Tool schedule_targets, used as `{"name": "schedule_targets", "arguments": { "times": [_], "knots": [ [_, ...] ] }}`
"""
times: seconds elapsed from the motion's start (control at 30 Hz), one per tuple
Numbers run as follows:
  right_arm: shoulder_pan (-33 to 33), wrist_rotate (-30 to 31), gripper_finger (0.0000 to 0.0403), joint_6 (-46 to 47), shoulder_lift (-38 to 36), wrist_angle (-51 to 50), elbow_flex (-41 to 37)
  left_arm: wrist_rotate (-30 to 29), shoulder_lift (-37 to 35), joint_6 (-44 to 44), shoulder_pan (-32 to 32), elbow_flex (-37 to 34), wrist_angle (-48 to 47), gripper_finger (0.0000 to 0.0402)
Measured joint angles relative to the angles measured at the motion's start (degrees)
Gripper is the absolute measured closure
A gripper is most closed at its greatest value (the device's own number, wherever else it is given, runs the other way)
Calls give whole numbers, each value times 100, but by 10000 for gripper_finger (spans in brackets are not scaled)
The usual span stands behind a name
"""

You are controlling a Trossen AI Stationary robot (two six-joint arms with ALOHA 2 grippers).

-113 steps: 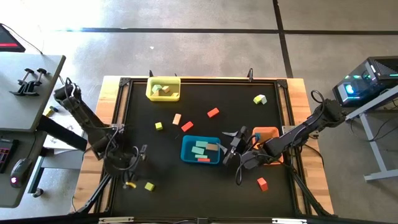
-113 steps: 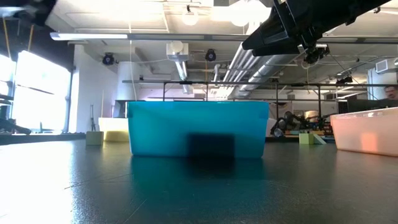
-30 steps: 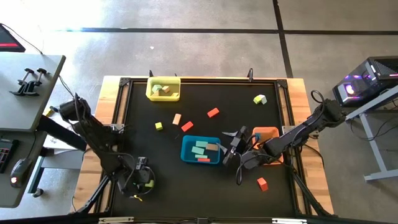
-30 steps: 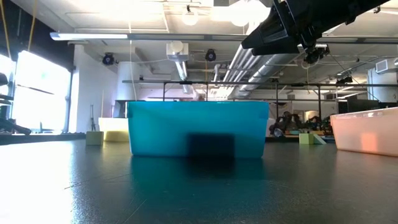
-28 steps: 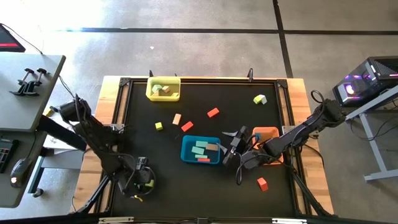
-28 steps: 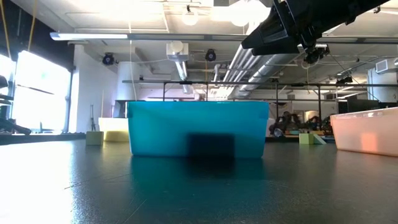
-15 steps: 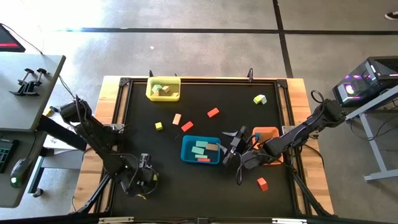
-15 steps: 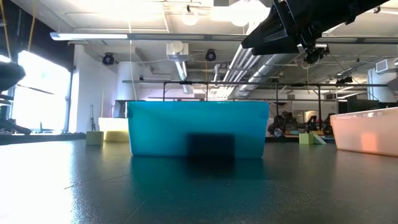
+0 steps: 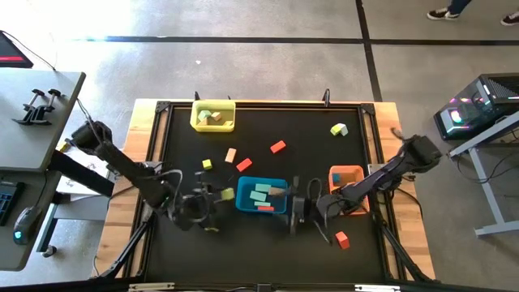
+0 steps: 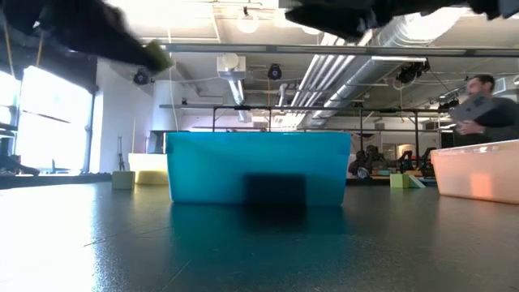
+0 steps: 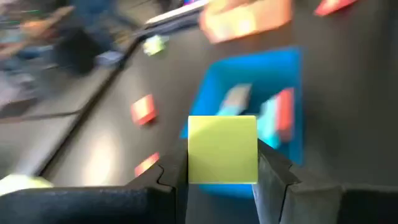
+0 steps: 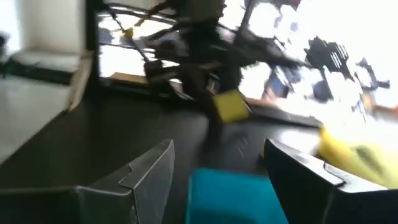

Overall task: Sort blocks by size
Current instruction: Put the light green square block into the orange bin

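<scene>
Left hand (image 9: 217,197) has swung its clamped lime cube block (image 11: 222,150) up beside the blue plastic tray (image 9: 243,188), tray just ahead; right hand (image 9: 295,212) open, empty.

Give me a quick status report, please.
Left gripper shut on lime block, beside blue tray. Right gripper open, empty. Nothing in the way.

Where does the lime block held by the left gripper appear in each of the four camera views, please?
High view: lime block just left of the blue tray, in the left gripper.
Low view: blurred, upper left.
Left wrist view: centre, clamped between the fingers.
Right wrist view: beyond the tray, mid-frame.
Shared landmark: the blue tray.
</scene>
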Motion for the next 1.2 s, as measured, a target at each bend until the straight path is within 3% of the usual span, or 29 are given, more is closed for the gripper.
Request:
{"name": "schedule_targets", "arguments": {
  "times": [0.17,0.3,0.47,0.73,0.83,0.93,1.2],
  "knots": [
    [-157,-917,158,-1954,794,226,532,2013,-7,878,649,2,1595,297],
    [-175,-815,158,-3364,1190,-290,1258,3075,-6,820,1069,2,1948,292],
    [-123,-11,158,-4400,1272,-1934,2282,3408,-4,479,1347,2,1903,290],
    [-142,136,158,-5389,1272,-4604,3486,4149,14,208,1476,2,1892,288],
    [-181,98,158,-5916,1272,-4731,3617,4166,65,172,1476,2,1892,288],
    [-272,-321,158,-6200,1272,-4720,3658,4166,147,142,1476,-1,1900,287],
    [-508,-973,158,-6308,1387,-4711,3651,4179,208,140,1482,-16,1821,287]
  ]
}}
